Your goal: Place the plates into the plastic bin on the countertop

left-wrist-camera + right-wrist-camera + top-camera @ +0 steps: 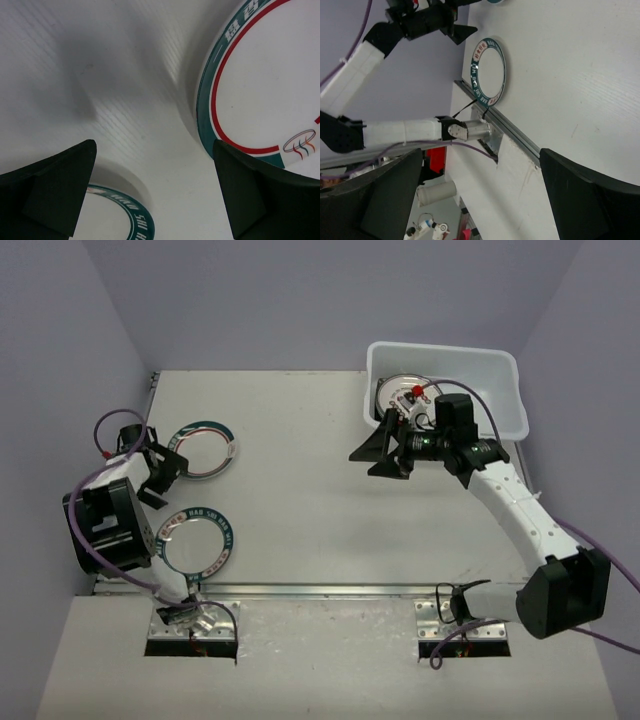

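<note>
You are boxed in by three plain lavender walls: the left wall (50, 390), the back wall (300, 300) and the right wall (590, 330), each meeting the counter (300, 500) at its edge. The counter is flat, off-white and matte. Close up, the left wrist view shows you fine parallel ribbing on it. A metal rail (320, 590) crosses it near your side, with a pale strip (330, 670) in front. The light is soft and shadows fall blurred. Below the counter's edge, the right wrist view gives you a white cylinder (437, 192) and a red object (436, 157), both indistinct.
</note>
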### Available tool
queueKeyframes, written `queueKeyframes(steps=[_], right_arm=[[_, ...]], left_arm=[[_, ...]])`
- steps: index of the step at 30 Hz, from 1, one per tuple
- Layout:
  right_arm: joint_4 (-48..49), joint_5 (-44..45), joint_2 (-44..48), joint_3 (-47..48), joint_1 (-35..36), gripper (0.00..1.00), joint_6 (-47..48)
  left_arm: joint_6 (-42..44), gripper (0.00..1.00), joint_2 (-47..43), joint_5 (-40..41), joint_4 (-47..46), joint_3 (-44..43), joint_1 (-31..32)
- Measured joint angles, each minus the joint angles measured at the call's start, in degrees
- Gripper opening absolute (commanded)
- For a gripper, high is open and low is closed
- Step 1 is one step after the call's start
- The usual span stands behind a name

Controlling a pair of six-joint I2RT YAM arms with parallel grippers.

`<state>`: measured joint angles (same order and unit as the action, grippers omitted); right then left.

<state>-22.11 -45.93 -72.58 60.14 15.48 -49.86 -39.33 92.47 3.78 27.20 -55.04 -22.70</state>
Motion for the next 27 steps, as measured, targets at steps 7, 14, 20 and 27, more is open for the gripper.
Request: queueKeyframes(steps=[7, 14, 20, 27], right_arm=[[2.7, -2.4, 5.8, -6.1, -0.1, 0.99, -0.5], [2.8, -2.4, 5.8, -7.6, -1.0, 0.99, -1.2], [2.7, -2.7, 6.4, -7.6, -3.0, 0.99, -1.1], [8.1, -6.7, 8.3, -10.3, -9.9, 0.99, -6.9]], left_arm=[[-0.1, 0.83, 9.2, -2.2, -3.0, -5.7, 0.0], [0.4, 0.34, 12.2, -4.7, -4.8, -8.8, 0.0], [-0.2, 0.00, 14.4, -8.4, -6.3, -9.9, -0.2], [-0.6, 0.00, 12.9, -10.2, -7.6, -8.7, -0.2]])
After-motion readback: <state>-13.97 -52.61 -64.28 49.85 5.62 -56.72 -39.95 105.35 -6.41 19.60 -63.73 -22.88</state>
